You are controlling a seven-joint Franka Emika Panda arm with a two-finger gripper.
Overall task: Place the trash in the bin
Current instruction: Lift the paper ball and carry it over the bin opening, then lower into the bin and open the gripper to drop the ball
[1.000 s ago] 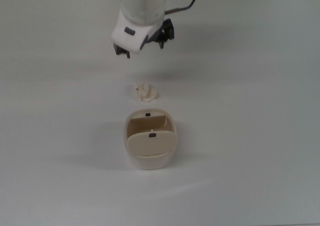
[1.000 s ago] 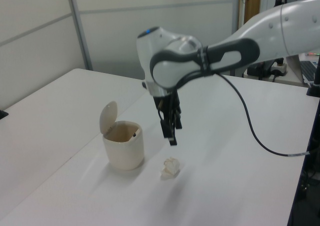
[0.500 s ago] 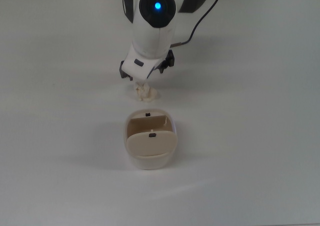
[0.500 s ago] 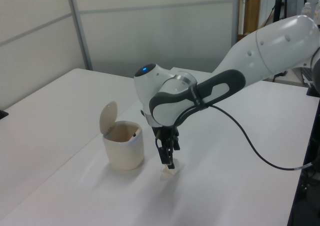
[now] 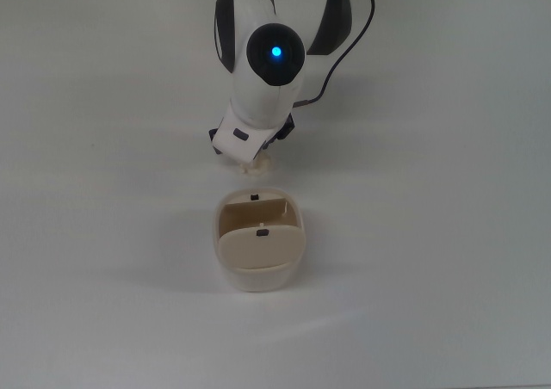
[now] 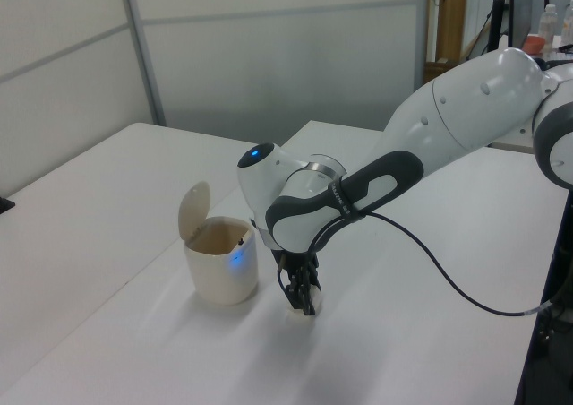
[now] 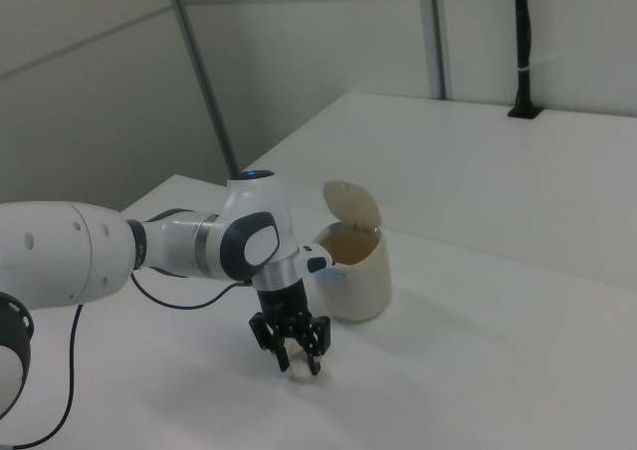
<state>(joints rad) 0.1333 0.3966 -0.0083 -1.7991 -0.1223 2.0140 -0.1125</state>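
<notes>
One white robot arm is seen bent low over a white tabletop (image 5: 448,234), with its pincer (image 7: 290,358) brought down to the surface just beside the bin (image 6: 221,260). In the right view, the two dark fingers (image 7: 311,347) are seen parted, one on each side of the trash (image 7: 287,358), a small cream-white wad resting on the tabletop between them; whether the wad is already being touched by the fingers cannot be told. In the top view, only a sliver of the trash (image 5: 258,165) is visible below the white wrist, and it lies just above the bin (image 5: 258,244), near it but apart from it. In the left view, the pincer (image 6: 302,299) is seen at the left view's right of the bin, and the wad is largely hidden behind the fingers. The bin is stood upright, with its swing-flap lid (image 6: 193,210) tilted up and the tan inside (image 5: 251,219) exposed. A blue light (image 5: 276,52) is shown on the arm's wrist joint, and a bluish reflection is cast on the bin's side in the left view. A black cable (image 6: 448,280) is seen looping from the arm over the tabletop.
</notes>
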